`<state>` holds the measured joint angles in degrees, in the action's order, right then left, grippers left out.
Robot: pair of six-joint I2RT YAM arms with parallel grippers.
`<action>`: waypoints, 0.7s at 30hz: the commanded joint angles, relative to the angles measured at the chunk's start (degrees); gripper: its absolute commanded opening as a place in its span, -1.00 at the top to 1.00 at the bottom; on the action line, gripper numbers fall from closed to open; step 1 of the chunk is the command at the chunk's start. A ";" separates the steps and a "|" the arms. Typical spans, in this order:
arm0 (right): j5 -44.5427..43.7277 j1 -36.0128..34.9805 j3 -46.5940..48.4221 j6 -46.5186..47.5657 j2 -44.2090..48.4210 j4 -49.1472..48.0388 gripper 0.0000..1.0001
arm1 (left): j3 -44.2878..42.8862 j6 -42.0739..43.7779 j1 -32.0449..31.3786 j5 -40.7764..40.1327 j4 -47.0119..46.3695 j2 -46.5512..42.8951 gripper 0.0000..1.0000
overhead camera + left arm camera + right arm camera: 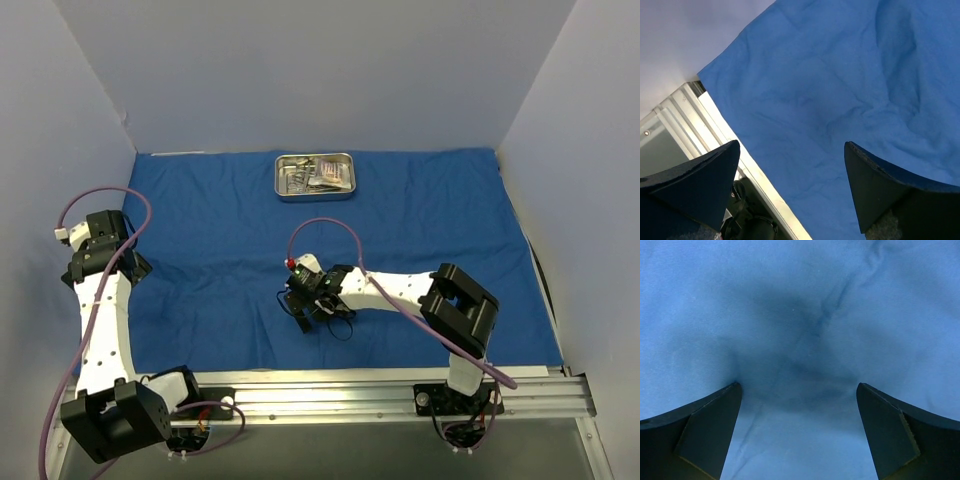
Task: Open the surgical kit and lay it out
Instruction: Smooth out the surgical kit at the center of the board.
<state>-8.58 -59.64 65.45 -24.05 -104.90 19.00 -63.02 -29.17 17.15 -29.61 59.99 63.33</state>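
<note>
Cloth wrap [420,220] lies spread flat, likely so the contents can be set out on it. Steel tray [279,180] sits at far centre, long axis running left to right, instruments [318,175] inside. Right gripper [797,390] hovers low mid-cloth, left gripper [790,150] over the near-left edge. Both are spread wide and empty.

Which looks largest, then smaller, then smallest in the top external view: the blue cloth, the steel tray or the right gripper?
1. blue cloth, by far the largest
2. steel tray
3. right gripper, which looks slightly smaller than the tray but sits nearer the camera, so this ranking is unsure
</note>
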 commanded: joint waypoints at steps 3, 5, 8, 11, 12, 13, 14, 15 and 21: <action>1.98 -3.46 -6.12 -5.82 1.71 4.55 -0.90 | -2.89 1.48 -2.20 -0.80 -2.07 -0.84 -0.88; 3.21 -4.26 -7.52 -8.10 2.68 5.42 -0.90 | -2.98 1.39 -2.64 -1.33 -1.89 -0.93 -0.88; 4.97 -5.84 -9.99 -10.22 4.61 6.92 -0.90 | -2.89 1.22 -3.08 -1.51 -1.71 -0.84 -0.88; 5.24 -6.46 -12.45 -12.68 6.55 8.06 -0.91 | -2.46 1.04 -3.35 -1.60 -1.63 -0.84 -0.88; 5.33 -6.46 -13.06 -13.47 7.51 8.15 -0.90 | -2.11 0.96 -3.52 -1.51 -1.71 -0.93 -0.88; 5.33 -6.46 -13.94 -13.82 7.95 8.33 -0.91 | -1.93 0.96 -3.44 -1.42 -1.71 -0.84 -0.88; 5.41 -6.46 -14.29 -14.00 8.39 8.59 -0.91 | -1.75 0.87 -3.52 -1.33 -1.71 -0.84 -0.88; 5.59 -6.46 -14.65 -14.26 8.92 8.77 -0.91 | -1.66 0.52 -3.52 -1.42 -1.45 -0.67 -0.88; 2.52 -5.76 -10.53 -13.74 14.63 10.87 -0.91 | -2.98 1.13 -3.70 1.73 -1.89 1.52 -0.88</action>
<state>-4.64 -65.67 52.93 -36.71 -94.04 22.63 -63.48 -28.25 13.78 -29.65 59.75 63.59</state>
